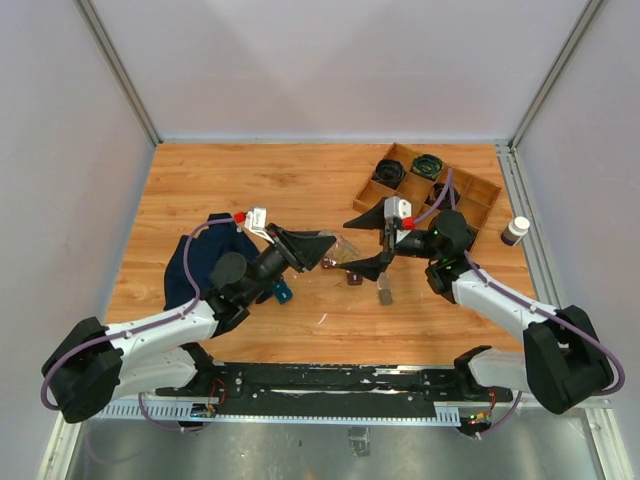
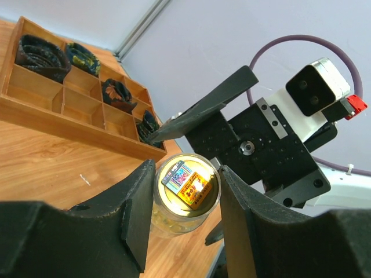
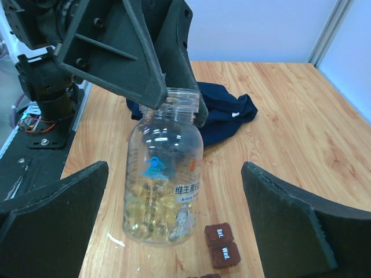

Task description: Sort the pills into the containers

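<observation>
A clear pill bottle is held in the air over the wood table, half full of yellow softgels, with no cap on its threaded neck. Its gold sealed top shows in the left wrist view. My left gripper is shut on the bottle's neck, also seen from the top. My right gripper is wide open, its fingers apart on either side of the bottle, at the table's middle. Two tiny dark-brown containers, marked "Sat." and "Wed.", lie on the table below the bottle.
A wooden divided tray with dark rolled-up cloths sits at the back right. A small white bottle stands by the right rail. A dark blue cloth lies at the left, with a small blue object beside it. A grey piece lies near the containers.
</observation>
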Available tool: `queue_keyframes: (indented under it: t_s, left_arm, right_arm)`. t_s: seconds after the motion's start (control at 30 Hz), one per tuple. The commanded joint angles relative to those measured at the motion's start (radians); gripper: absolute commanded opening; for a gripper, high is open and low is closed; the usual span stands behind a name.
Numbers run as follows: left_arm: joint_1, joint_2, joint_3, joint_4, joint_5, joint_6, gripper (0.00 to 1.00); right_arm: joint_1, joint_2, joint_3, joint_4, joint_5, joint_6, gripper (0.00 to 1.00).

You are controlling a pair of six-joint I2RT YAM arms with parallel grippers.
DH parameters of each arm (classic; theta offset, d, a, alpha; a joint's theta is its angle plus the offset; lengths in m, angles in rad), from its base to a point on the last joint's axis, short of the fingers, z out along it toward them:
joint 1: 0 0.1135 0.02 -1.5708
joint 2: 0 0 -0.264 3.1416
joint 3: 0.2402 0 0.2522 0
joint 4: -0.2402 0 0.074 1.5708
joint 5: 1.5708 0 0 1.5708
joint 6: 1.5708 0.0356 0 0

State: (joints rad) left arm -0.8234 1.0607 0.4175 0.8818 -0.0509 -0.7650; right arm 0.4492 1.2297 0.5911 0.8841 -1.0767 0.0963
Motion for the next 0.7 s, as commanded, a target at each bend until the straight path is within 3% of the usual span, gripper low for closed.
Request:
queue_keyframes:
  t_s: [0.0, 0.23, 0.67]
  left_arm:
    - [-0.026, 0.007, 0.041, 0.058, -0.046, 0.002, 0.0]
    - [-0.047, 0.023, 0.055, 0.057, -0.064, 0.007, 0.0]
    - [-0.062, 0.04, 0.061, 0.057, -0.081, 0.0, 0.0]
  right_arm:
    - [0.048, 0.012, 0.005, -0.009, 0.093, -0.049, 0.98]
    - [0.106, 0.034, 0.093, -0.255, 0.151, -0.141, 0.87]
    - [0.129, 0.028, 0.126, -0.342, 0.166, -0.174, 0.74]
